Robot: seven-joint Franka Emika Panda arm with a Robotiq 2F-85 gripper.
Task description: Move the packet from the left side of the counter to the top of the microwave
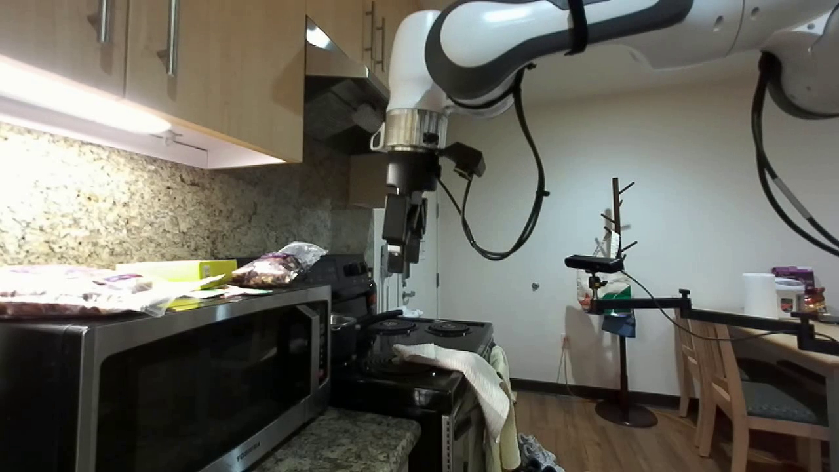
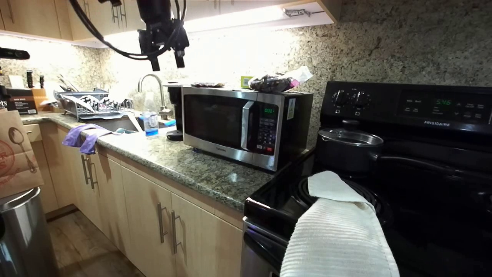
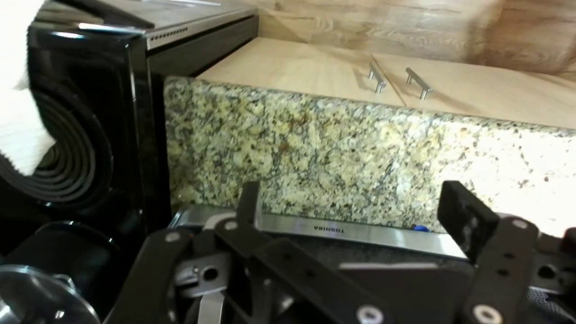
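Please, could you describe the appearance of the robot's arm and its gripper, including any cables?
The arm is glossy white and rounded, with dark grey trim and a black strap. Black cables hang in loops beneath. Below a silvery metal collar, the gripper is black and angular, with two blocky fingers and silvery screws.

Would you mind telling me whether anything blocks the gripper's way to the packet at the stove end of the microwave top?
Nothing visible does: in an exterior view, clear air shows between the open gripper and that packet, which already rests on top of the microwave.
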